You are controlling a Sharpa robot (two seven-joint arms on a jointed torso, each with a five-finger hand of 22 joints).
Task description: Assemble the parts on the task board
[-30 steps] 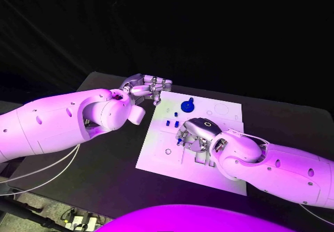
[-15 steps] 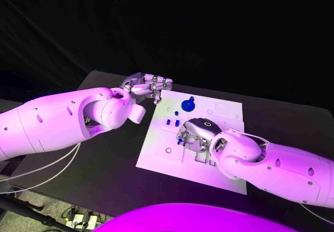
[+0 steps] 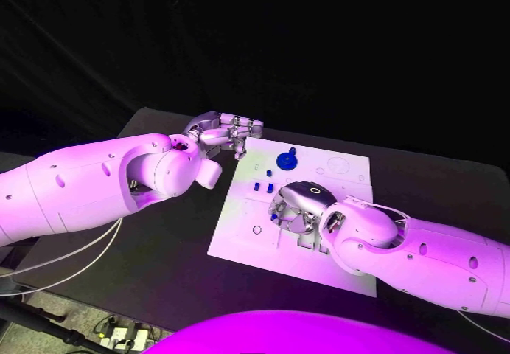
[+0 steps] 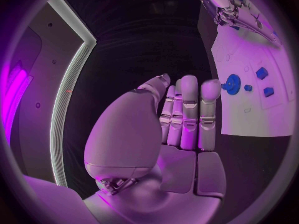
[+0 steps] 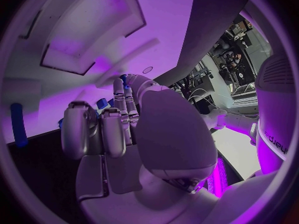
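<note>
One task board (image 3: pixel 247 221): right hand (image 3: pixel 298 209) pinches a blue part (image 3: pixel 276 217); left hand (image 3: pixel 225 133), fingers together, holds nothing at its far corner.

**Right hand creeps a touch nearer**

Over the last second the right hand (image 3: pixel 298 209) has slid slightly along the board (image 3: pixel 351 168) toward its near-left side, drawing a little away from the round blue part (image 3: pixel 287 159) beyond its fingers. Its fingers have stayed curled around one small blue part at their tips.
</note>
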